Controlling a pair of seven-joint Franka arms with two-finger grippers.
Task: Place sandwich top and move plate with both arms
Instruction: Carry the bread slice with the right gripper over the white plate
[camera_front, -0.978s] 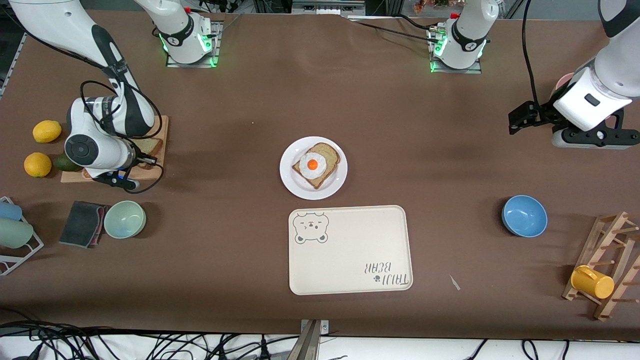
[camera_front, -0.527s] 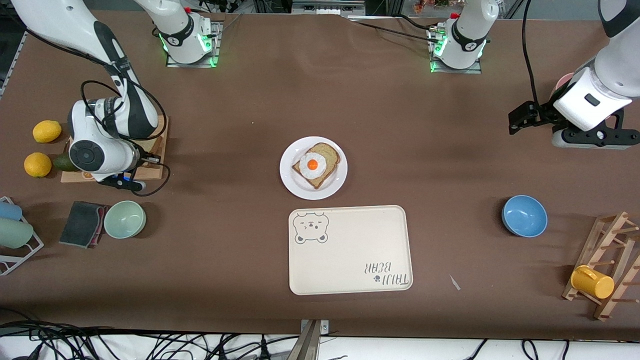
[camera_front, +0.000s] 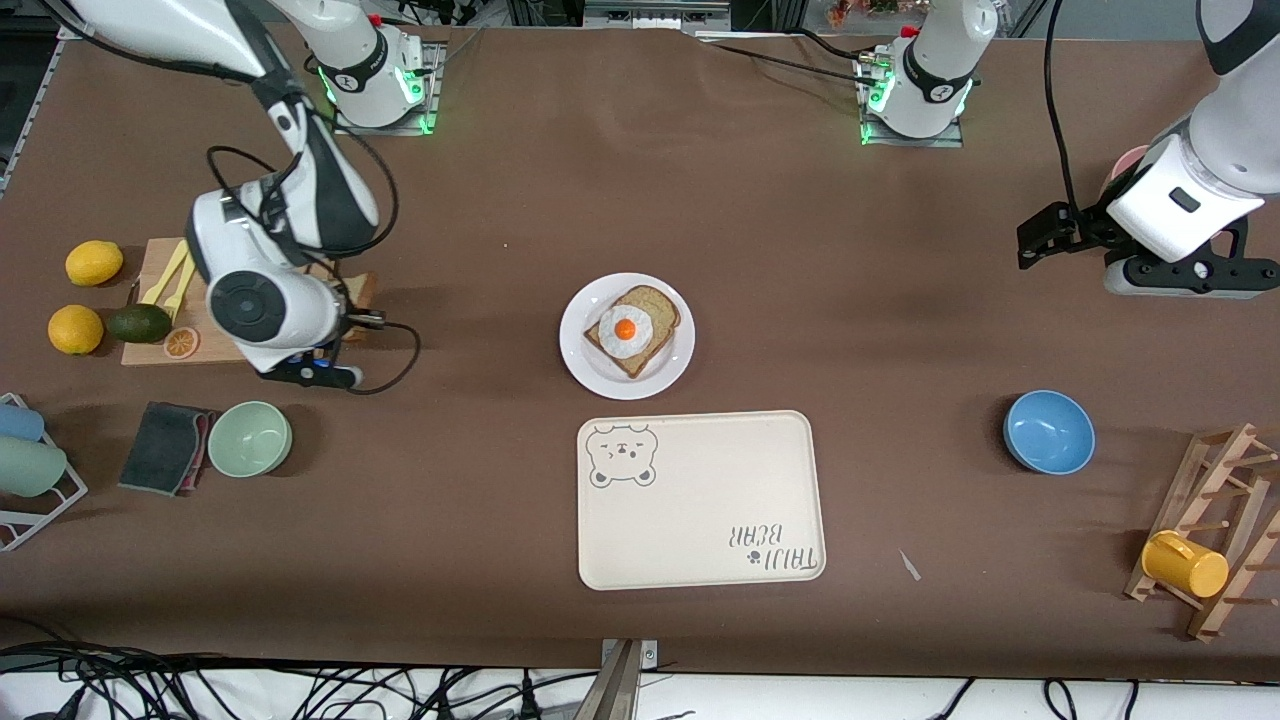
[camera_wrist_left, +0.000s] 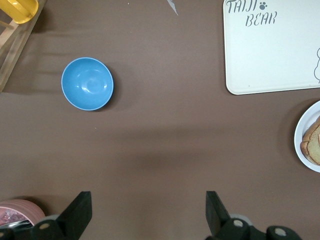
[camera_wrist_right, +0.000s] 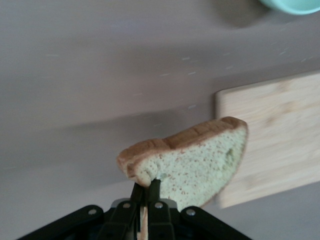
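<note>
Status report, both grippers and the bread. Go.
Right gripper shut on sandwich top, lifted at cutting board's edge. Left gripper open, waiting. Plate with egg slice unobstructed.

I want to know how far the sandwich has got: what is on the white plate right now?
On the plate lies one bread slice with a fried egg on it. What is under the egg is the bread. The sandwich top is not there: the right gripper holds it.

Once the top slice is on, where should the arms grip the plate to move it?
Judging by its shape, take the plate by its bare rim at two ends, one arm from each end of the table. The egg slice fills the middle, and the rim is thin and low, so come in low with the jaws.
</note>
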